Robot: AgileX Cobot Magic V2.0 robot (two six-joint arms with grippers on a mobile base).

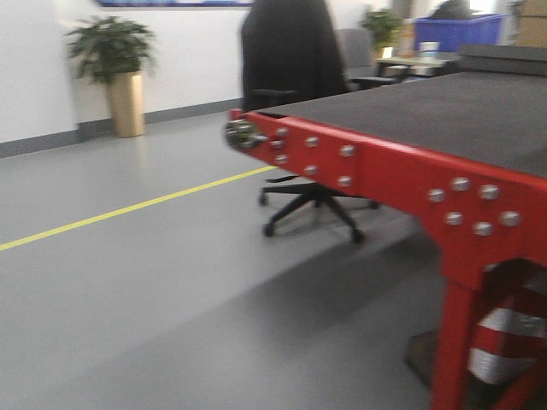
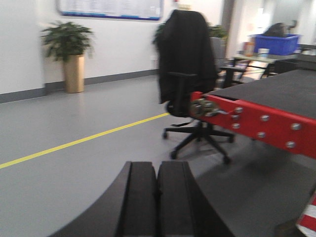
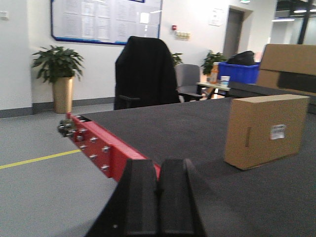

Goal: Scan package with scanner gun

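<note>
While the package (image 3: 266, 131) stands on the table (image 3: 177, 126), ahead and right of the right gripper (image 3: 158, 173), judge it stiff, light cardboard and take it across its narrow sides, label clear. You'll count one package and no scanner gun in view. The right gripper and left gripper (image 2: 157, 173) are pressed closed, empty.

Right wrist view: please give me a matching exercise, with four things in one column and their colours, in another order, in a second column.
Things:
1. package
2. plant pot
3. bin
4. table edge

Colours:
A. blue
B. red
C. brown
D. gold

Pairs: 1-C, 2-D, 3-A, 4-B
</note>
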